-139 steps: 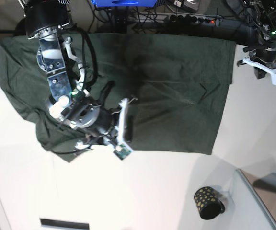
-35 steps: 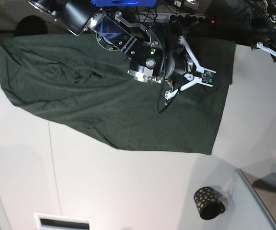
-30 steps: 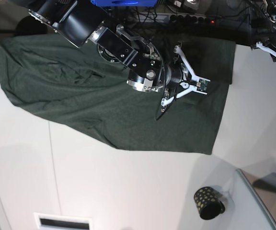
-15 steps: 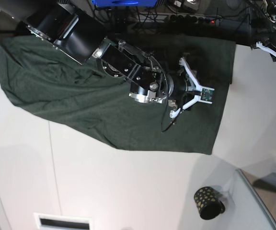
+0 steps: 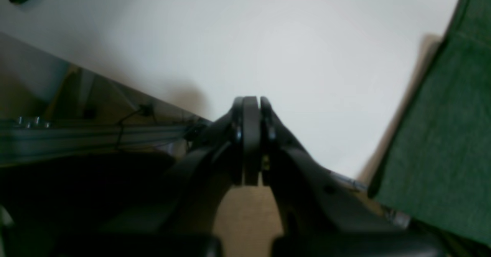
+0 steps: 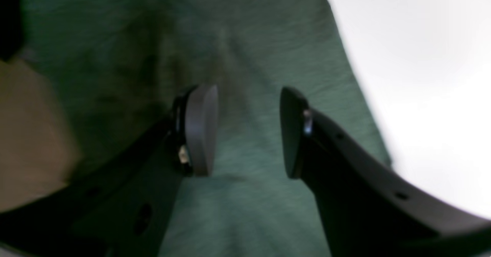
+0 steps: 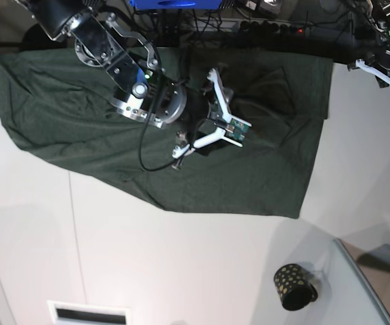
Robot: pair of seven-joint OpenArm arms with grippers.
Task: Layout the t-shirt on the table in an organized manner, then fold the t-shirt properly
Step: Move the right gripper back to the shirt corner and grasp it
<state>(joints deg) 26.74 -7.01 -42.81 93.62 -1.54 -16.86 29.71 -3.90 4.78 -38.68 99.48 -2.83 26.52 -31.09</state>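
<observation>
The dark green t-shirt (image 7: 114, 135) lies spread over the back of the white table (image 7: 181, 271), rumpled near its right end. My right gripper (image 7: 215, 112) hovers low over the shirt's middle. In the right wrist view this gripper (image 6: 245, 130) is open, with only green cloth (image 6: 245, 195) showing beneath the gap and nothing gripped between its pads (image 6: 199, 130). My left gripper (image 7: 388, 71) sits at the back right table edge, off the shirt. It is shut and empty in its wrist view (image 5: 249, 103), with the shirt's edge (image 5: 441, 134) to its right.
A small black cup with gold dots (image 7: 294, 286) stands at the front right beside a clear bin (image 7: 364, 284). A white slotted block (image 7: 87, 313) lies at the front left. Cables and a power strip (image 7: 276, 27) run behind the table.
My right arm has drawn back leftward over the shirt and its jaws have opened. The cloth near the shirt's right end is now more rumpled. The left arm has moved a little sideways.
</observation>
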